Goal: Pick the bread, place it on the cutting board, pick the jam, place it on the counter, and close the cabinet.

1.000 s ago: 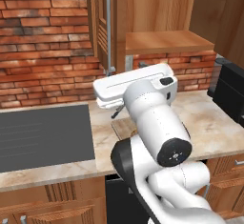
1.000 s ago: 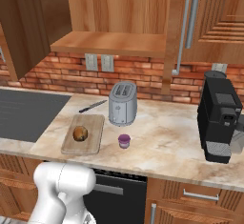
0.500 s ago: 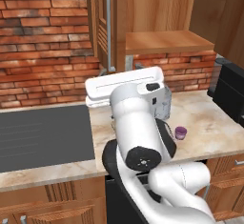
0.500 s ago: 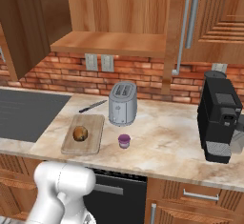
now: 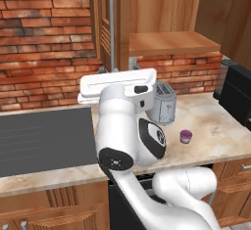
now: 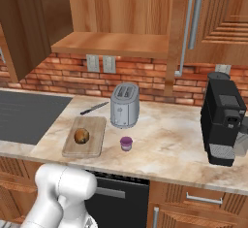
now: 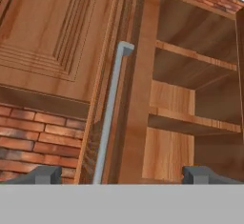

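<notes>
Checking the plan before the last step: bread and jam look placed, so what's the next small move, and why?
Probably bring the gripper up to an open door of the cabinet to start pushing it shut. The bread lies on the cutting board, the jam stands on the counter, and the jaws are wide apart facing a door's bar handle beside the open shelves.

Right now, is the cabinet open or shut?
Open. The cabinet shows bare shelves, its doors swung out on both sides; the hand view looks past a door handle into the interior.
</notes>
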Robot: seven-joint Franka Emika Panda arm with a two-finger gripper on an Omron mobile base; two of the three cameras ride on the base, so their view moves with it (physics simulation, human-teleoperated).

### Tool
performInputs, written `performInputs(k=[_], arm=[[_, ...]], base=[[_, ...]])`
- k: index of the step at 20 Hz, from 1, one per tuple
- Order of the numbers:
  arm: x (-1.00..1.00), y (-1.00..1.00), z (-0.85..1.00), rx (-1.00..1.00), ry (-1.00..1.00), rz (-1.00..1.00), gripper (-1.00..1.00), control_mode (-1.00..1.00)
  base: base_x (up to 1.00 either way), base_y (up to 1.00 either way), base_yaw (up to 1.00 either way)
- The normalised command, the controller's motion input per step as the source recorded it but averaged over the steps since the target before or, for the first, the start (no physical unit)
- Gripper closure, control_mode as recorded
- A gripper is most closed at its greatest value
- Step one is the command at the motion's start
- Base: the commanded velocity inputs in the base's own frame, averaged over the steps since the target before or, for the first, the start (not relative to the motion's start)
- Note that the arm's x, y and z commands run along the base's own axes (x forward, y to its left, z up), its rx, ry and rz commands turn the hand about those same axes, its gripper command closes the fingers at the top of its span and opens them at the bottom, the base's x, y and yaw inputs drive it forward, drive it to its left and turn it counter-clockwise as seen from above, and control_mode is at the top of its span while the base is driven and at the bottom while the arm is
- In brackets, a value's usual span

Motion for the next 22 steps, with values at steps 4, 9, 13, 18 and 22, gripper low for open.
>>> performInputs(k=[4, 9, 13, 18, 22], arm=[[0.24, 0.11, -0.01, 0.0, -0.03, -0.13, -1.0, -1.0], [0.21, 0.1, -0.01, 0.0, -0.03, -0.13, -1.0, -1.0], [0.18, 0.11, -0.05, 0.0, -0.03, -0.13, -1.0, -1.0], [0.2, 0.11, -0.06, 0.0, -0.03, -0.13, -1.0, -1.0], [0.2, 0.12, -0.04, 0.0, -0.02, -0.12, -1.0, -1.0]], base=[[0.0, 0.0, 0.0], [0.0, 0.0, 0.0], [0.0, 0.0, 0.0], [0.0, 0.0, 0.0], [0.0, 0.0, 0.0]])
